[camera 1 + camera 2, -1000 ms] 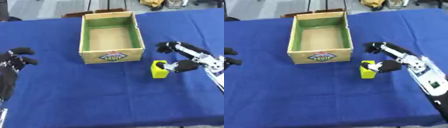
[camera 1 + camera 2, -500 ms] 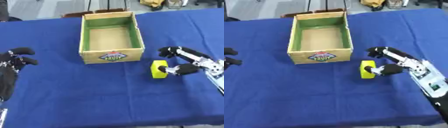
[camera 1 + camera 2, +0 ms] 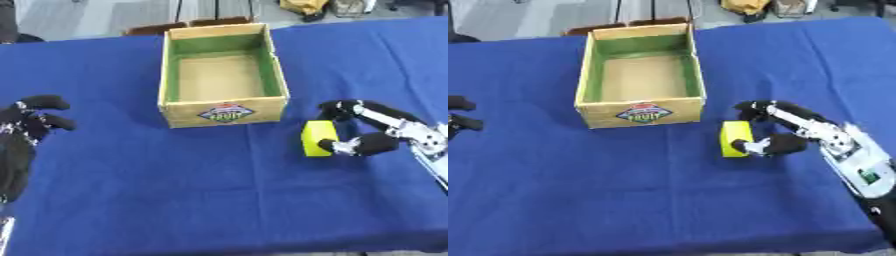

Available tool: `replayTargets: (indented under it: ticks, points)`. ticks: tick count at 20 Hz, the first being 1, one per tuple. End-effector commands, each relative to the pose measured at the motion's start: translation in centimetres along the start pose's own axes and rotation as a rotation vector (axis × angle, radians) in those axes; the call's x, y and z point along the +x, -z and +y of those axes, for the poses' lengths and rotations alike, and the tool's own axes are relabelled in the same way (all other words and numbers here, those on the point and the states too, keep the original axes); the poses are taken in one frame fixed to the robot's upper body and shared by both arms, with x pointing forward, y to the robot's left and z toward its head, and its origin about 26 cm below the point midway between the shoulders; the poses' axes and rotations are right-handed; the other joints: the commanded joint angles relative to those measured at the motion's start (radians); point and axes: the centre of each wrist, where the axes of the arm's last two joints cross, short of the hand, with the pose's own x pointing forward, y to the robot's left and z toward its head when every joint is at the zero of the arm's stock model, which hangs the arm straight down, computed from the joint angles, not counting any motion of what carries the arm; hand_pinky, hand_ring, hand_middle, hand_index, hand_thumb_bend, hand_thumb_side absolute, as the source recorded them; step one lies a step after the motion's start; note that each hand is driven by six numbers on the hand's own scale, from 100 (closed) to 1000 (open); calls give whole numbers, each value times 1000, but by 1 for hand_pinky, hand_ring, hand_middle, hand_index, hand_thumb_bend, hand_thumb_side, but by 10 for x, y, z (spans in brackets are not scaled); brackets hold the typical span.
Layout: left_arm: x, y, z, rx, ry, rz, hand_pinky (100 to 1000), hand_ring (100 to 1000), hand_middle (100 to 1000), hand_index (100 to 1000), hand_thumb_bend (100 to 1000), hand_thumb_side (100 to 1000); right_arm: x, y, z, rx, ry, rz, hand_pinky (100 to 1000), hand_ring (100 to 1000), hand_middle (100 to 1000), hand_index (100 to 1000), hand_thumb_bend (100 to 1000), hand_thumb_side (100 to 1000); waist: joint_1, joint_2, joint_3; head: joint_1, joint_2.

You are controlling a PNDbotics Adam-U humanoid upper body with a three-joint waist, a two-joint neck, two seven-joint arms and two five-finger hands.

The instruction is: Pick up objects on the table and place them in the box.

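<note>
A: Black and silver, that right hand — how is it posed?

B: Its arm comes in from the lower right, a pale forearm casing slanting up toward the middle of the desk. The hand is turned sideways, palm toward the robot's left, with the fingers arched over the top and the thumb curved underneath, so the two make a C.

A: Clenched on something?

B: Not yet, but it is at the block. The dark tips meet it at its upper right corner and at its lower right side, so it is between the open fingers and thumb, not yet gripped. It rests on the cloth.

A: What sort of block?

B: Yellow, boxy, plain-faced, with squared edges. It sits just to the right of the box, near its front right corner and not touching it.

A: And the box?

B: Open-topped and rectangular, pale tan walls like wood or card, green lining on the inner sides, a bare tan floor with nothing in it. A small coloured label sits on the front wall; its wording is too blurred to read.

A: The other hand?

B: The left hand shows at the left edge, black, fingers pointing right and slightly bent, holding nothing, well apart from the box.

A: The surface?

B: A blue cloth covers the desk, smooth with a few soft creases.
</note>
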Motion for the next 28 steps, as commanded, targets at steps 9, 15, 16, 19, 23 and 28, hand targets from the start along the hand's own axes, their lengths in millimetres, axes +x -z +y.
replayTargets:
  ticks: [9, 15, 16, 19, 23, 28]
  points:
    - [6, 1, 7, -5, 27, -14, 745, 557, 653, 750, 726, 949, -5, -6, -13, -2, -53, 28, 852, 862, 806, 972, 417, 530, -1, -18, 2, -3, -3]
    - [6, 1, 7, -6, 27, -15, 745, 557, 653, 750, 726, 949, -3, -4, -13, -8, -94, 22, 850, 859, 803, 968, 413, 526, -1, -18, 3, -4, -3]
    - [6, 1, 7, -6, 27, -15, 745, 557, 653, 750, 726, 949, -3, -4, -13, -8, -102, 20, 849, 858, 802, 965, 411, 525, -1, -18, 3, -3, -3]
    - [6, 2, 7, -7, 27, -15, 745, 557, 653, 750, 725, 949, 0, -3, -13, -6, -133, 12, 848, 858, 797, 960, 413, 523, -1, -18, 3, -3, -3]
    - [6, 2, 7, -7, 27, -15, 745, 557, 653, 750, 725, 949, 6, -1, -14, 1, -190, -5, 847, 856, 795, 952, 416, 522, -1, -18, 3, -4, -2]
    - [6, 2, 7, -7, 26, -15, 746, 557, 653, 751, 724, 950, 12, 0, -13, 17, -237, -26, 846, 855, 796, 950, 413, 522, -1, -18, 4, -5, -3]
